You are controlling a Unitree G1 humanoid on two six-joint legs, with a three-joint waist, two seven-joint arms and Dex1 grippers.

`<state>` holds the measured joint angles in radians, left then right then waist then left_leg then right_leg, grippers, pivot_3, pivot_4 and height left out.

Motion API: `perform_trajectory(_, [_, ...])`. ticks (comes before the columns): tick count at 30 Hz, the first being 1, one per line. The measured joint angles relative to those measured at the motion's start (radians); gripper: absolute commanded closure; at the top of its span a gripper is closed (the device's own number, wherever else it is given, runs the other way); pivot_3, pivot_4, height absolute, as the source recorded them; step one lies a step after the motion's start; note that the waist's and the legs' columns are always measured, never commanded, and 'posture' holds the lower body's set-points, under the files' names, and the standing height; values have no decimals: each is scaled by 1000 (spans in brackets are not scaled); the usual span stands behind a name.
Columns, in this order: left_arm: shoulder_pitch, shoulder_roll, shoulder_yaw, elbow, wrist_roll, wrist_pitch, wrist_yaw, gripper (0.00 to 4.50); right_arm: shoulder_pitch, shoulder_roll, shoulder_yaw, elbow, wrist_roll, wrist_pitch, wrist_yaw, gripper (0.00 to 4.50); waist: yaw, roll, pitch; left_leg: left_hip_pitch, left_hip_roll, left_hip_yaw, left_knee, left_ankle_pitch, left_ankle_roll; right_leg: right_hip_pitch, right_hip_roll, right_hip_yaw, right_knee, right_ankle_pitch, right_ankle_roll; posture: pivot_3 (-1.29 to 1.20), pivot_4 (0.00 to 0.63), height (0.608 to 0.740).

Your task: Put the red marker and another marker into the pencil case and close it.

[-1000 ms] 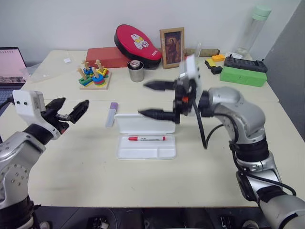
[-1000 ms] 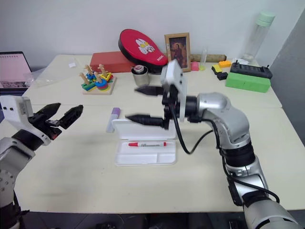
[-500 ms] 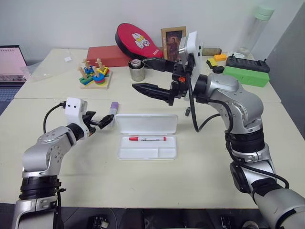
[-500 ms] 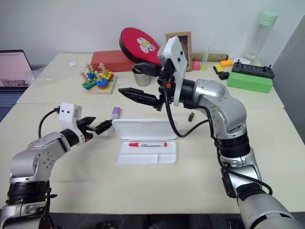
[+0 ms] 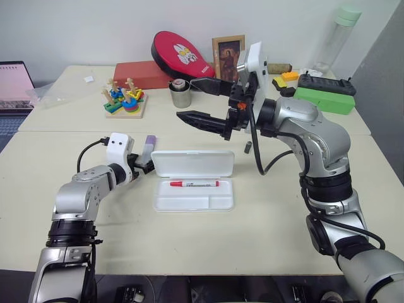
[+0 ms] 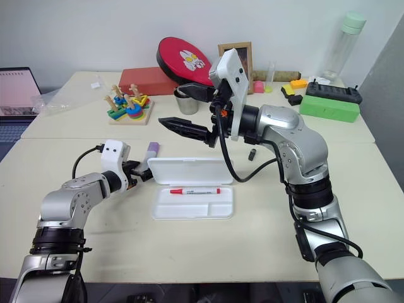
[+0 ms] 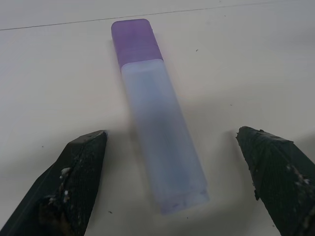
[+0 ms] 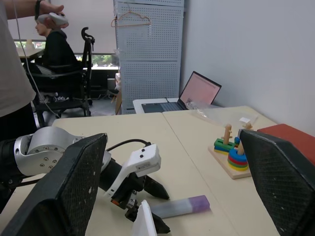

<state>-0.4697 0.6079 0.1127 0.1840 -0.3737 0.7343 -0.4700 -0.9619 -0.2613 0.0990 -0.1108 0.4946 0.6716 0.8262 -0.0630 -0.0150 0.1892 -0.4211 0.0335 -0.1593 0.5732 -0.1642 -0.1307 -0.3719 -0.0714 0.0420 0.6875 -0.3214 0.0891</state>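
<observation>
The pencil case (image 5: 194, 201) lies open in the middle of the table, its lid (image 5: 194, 163) standing up. The red marker (image 5: 194, 184) rests in the tray's long compartment. The lilac marker (image 5: 148, 148) with a purple cap lies on the table just left of the lid. My left gripper (image 5: 144, 166) is low at the marker's near end. In the left wrist view it (image 7: 172, 140) stands open, one finger on each side of the marker (image 7: 157, 132), without touching it. My right gripper (image 5: 192, 99) hangs open and empty in the air behind the case.
A small black piece (image 5: 248, 148) lies right of the lid. Behind are a ring-stacking toy (image 5: 125, 101), a metal cup (image 5: 180, 95), a red box (image 5: 142, 74), a photo frame (image 5: 228, 60) and a green box (image 5: 322, 100). A laptop (image 5: 14, 82) sits far left. A person (image 8: 15, 73) stands beyond the table.
My left arm has swung down and in from the left, bringing its open fingers around the lilac marker's end. The right gripper rose from above the lid early on, then held still.
</observation>
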Motion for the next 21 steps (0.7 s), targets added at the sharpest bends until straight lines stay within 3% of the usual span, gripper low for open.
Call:
perform_trajectory(7, [-16, -16, 9, 22, 40, -6, 6, 2074, 1, -4, 0, -1, 0, 0, 0, 0, 4, 0, 0, 1, 0, 0, 0, 0, 0, 0, 0, 0, 1, 0, 0, 0, 150, 740])
perform_trajectory(14, [-16, -25, 13, 25, 58, -18, 10, 3276, 7, -5, 0, -1, 0, 0, 1, 0, 5, 0, 0, 1, 0, 0, 0, 0, 0, 0, 0, 0, 1, 0, 0, 0, 150, 740])
perform_trajectory(21, [-2, -62, 125, 15, 41, -27, 77, 3310, 9, -17, 0, -1, 0, -1, 7, 0, 4, 0, 0, 0, 0, 0, 0, 0, 0, 0, 0, 0, 1, 0, 0, 0, 150, 740])
